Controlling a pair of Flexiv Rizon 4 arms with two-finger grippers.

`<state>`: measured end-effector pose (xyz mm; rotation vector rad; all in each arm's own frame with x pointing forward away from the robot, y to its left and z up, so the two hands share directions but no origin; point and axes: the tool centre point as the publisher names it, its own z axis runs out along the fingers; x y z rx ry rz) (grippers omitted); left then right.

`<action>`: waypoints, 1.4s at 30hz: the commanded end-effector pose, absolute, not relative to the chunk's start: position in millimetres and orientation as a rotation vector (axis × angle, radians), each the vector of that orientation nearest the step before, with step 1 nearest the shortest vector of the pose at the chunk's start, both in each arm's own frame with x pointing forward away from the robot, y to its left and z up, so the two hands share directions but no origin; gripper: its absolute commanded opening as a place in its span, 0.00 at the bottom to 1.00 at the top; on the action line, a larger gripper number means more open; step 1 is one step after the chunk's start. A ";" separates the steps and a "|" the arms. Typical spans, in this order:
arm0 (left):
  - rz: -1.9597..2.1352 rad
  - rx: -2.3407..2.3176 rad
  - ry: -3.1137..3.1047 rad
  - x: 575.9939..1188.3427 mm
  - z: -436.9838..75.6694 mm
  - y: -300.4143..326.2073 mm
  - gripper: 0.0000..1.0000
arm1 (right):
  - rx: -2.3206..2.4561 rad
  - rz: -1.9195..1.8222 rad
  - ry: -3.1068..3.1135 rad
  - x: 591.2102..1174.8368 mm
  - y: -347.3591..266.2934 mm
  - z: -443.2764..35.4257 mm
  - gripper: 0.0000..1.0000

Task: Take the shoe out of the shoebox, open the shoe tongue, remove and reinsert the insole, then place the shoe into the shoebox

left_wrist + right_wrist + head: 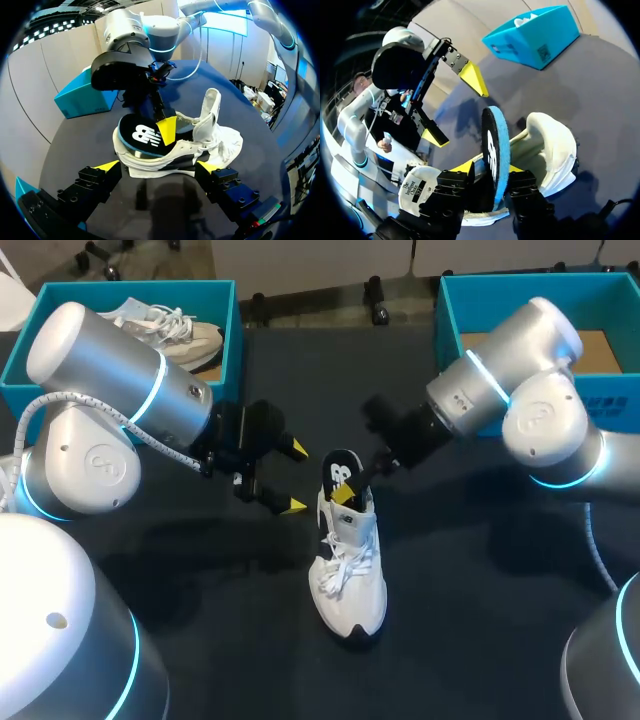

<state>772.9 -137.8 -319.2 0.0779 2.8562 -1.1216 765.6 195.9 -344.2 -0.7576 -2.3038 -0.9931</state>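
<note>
Left to right. Left teal shoebox [225, 320], at the table's far left corner, holds a second white sneaker [170, 330]. The left gripper [295, 477] hangs released, fingers spread, just beside the heel of the white sneaker [350, 570] and holding nothing. That sneaker stands upright on the dark table [200, 640], near the middle and well apart from both boxes, toe toward the robot. Its tongue [210, 107] is folded up and forward, leaving the opening clear. The black insole [340, 472], blue at its edge, rises on end from the heel. Its lower part appears to sit inside the shoe, and the right gripper [489, 170] is clamped on it from both sides. Right teal shoebox [450, 310], at the far right corner, shows only a brown floor.

Progress, as judged: shoe out and tongue opened. The insole step is under way, though whether it is coming out or going back in cannot be told. Seating the insole and boxing the shoe remain.
</note>
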 end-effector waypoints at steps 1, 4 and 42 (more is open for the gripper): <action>-1.118 0.077 2.857 772.1 -318.8 -138.1 1.00 | -0.758 -1.006 -2.308 766.6 196.5 -340.6 0.25; -1.118 0.077 2.857 772.1 -318.8 -138.1 1.00 | -0.754 -1.010 -2.311 770.3 196.3 -337.4 0.25; -1.118 0.077 2.857 772.1 -318.8 -138.1 1.00 | -0.738 -0.863 -2.281 754.7 192.2 -349.5 0.35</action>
